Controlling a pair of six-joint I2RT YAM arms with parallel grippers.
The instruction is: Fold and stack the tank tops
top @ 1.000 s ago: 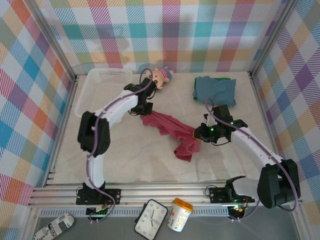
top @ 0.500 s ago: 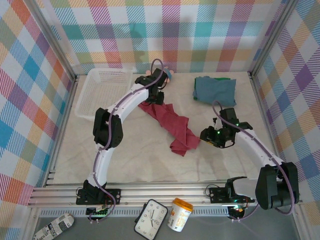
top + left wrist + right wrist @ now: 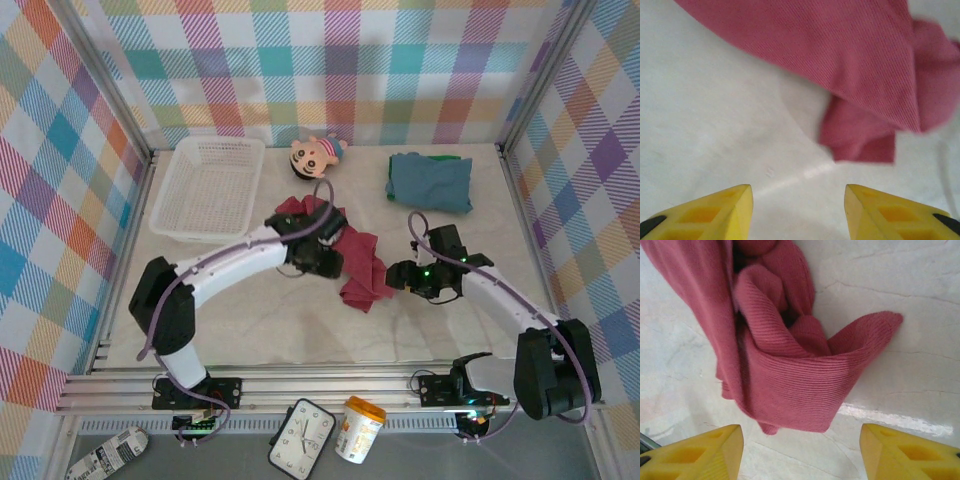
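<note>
Counter (image 3: pixel 250 320): the dark red tank top (image 3: pixel 358 265) lies bunched mid-counter, its long axis running from far-left toward near-right. The left gripper (image 3: pixel 322 258) hangs at the side facing the left edge, and the right gripper (image 3: pixel 400 276) is just beside the near-right end. Both have jaws apart and hold nothing; they look about equally near.

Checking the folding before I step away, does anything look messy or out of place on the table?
The red top lies bunched and twisted mid-table, not folded, unlike the neater blue top far right. A doll lies by the basket.
</note>
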